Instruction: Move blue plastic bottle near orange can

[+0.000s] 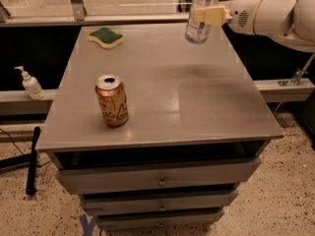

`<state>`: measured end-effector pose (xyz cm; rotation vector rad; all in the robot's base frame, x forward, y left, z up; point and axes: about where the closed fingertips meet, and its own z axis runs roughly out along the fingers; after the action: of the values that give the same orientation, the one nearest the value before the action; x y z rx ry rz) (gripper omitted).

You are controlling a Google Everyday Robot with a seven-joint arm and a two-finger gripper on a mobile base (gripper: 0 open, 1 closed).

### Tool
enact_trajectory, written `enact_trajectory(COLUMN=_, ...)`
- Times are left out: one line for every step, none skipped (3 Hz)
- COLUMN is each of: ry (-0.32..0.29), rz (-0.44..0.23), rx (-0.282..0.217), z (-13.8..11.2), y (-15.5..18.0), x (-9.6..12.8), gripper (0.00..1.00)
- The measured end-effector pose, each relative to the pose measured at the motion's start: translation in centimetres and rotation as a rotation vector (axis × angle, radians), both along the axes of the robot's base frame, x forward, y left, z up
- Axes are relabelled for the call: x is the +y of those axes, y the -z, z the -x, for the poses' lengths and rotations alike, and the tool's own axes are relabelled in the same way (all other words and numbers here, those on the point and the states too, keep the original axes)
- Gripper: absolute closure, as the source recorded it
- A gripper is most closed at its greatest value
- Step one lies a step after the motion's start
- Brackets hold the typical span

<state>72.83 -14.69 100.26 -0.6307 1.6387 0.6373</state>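
Item: grey cabinet (pixel 206 102) with a flat top and stacked drawers (pixel 160 178) below, the lowest drawer partly cut off by the bottom edge. Item: blue plastic bottle (pixel 197 30), clear with a pale label, at the far right of the cabinet top, leaning a little with its base toward the left; its cap and neck are cut off by the top edge, and whether its base touches the surface cannot be told. Item: gripper (pixel 203 15), reaching in from the right, clamped across the bottle's middle; one cream finger (pixel 212 15) shows on the near face, the other is hidden behind the bottle. Item: white arm (pixel 268 14) behind the gripper, running out of the right edge. Item: orange can (pixel 112 101), upright on the near left part of the top, silver lid opened, lettering too blurred to read, well apart from the bottle. Item: yellow-and-green sponge (pixel 106 37), flat at the far left corner. Item: small white pump bottle (pixel 31 84), on a ledge left of the cabinet. Item: black pole (pixel 32 160) lying on the speckled floor at left, its far end in plain view.
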Motion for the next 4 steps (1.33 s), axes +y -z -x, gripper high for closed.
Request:
enact_trajectory(ry=-0.005, rz=0.000, rx=0.001, z=-0.1, y=0.1, x=0.3, gripper=1.00)
enact_trajectory(ry=-0.069, rz=-0.018, rx=0.033, z=0.8, y=1.4, x=2.1, gripper=1.00)
enact_trajectory(ry=-0.140, rz=-0.045, rx=0.045, z=3.9, y=1.9, x=4.2, gripper=1.00)
enact_trajectory(ry=-0.266, rz=-0.042, rx=0.070, z=9.4, y=3.9, x=7.8, gripper=1.00)
